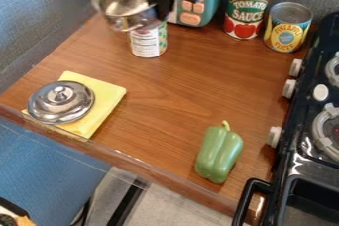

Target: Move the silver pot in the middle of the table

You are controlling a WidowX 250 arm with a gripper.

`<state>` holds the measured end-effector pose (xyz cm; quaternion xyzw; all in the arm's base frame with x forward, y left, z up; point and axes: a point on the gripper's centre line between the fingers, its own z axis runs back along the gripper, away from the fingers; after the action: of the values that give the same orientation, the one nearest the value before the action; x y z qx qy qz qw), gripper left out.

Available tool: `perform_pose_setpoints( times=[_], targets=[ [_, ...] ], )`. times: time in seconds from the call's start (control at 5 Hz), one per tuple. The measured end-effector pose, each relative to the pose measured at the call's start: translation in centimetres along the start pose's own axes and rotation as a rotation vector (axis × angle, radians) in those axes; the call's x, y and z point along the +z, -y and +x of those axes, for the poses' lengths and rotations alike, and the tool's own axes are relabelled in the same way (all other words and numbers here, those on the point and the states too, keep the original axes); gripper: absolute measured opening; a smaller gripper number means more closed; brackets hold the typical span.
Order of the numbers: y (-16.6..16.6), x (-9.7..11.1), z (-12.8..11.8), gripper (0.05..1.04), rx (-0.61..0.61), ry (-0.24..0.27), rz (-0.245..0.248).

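Fingers (pixel 161 11) are gripping the silver pot (pixel 121 3) far left, so mid-counter (pixel 162 88) is nearer and right, imo.

soft light, faint shadows, slight blur

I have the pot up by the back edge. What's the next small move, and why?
I'd ease the silver pot toward the table's middle before lowering: it appears to hang tilted from the gripper, and it overlaps the small can in view, so descending here might clip it.
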<state>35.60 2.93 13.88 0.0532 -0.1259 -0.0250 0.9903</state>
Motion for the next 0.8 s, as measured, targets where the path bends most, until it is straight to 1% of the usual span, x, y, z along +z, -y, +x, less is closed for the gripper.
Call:
perform_pose_setpoints(
  times=[0.2, 0.4, 0.6, 0.8],
  targets=[
    [5.3, -2.3, 0.4, 0.081, -0.075, -0.044, -0.06],
    [8.2, -4.3, 0.8, 0.081, -0.107, -0.078, -0.08],
    [10.4, -7.7, 0.1, 0.081, -0.152, -0.154, -0.111],
    [10.9, -9.2, -0.5, 0.081, -0.169, -0.19, -0.111]
  ],
)
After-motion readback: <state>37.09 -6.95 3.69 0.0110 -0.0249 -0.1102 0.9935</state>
